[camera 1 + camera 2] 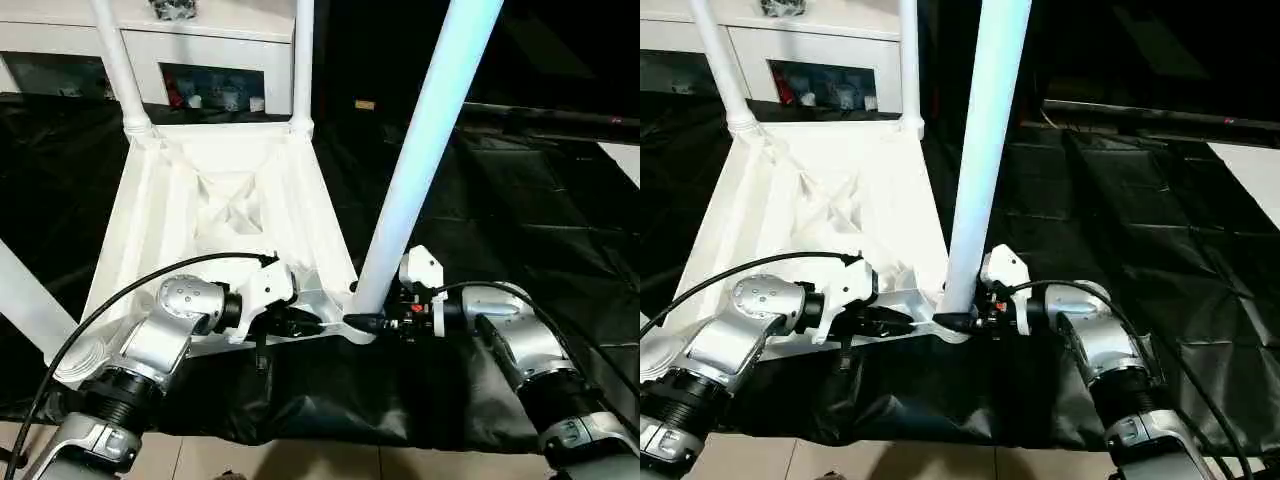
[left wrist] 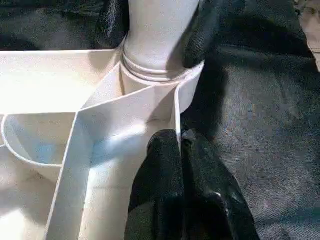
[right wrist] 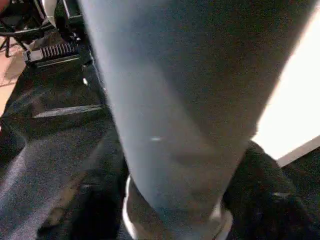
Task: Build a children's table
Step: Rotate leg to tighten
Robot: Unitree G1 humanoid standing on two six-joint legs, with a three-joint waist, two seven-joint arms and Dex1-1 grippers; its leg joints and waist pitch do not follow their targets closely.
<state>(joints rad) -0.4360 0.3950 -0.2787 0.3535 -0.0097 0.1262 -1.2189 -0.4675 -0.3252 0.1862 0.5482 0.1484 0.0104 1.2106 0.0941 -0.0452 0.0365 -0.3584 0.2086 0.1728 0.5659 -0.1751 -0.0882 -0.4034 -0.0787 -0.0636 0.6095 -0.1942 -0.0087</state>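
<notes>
The children's table top (image 1: 170,200) lies upside down on black cloth, its X-ribbed underside facing up. Four white legs stand in its corner sockets: two at the far corners (image 1: 120,60) (image 1: 303,60), one at the near left (image 1: 25,305), and one at the near right (image 1: 420,150). My left gripper (image 1: 310,322) is at the near right corner, its black fingers (image 2: 160,165) pinched shut on a thin white wall of the top beside the socket (image 2: 155,75). My right gripper (image 1: 362,322) reaches in from the right, one finger on each side of the near right leg's base (image 3: 175,150), pressed against it.
A white cabinet with glass doors (image 1: 200,40) stands behind the table. Black cloth (image 1: 520,200) covers the ground to the right, with a white surface (image 1: 625,160) at its far right edge. Pale floor (image 1: 300,460) lies nearest me. A black cable (image 1: 100,310) loops over my left forearm.
</notes>
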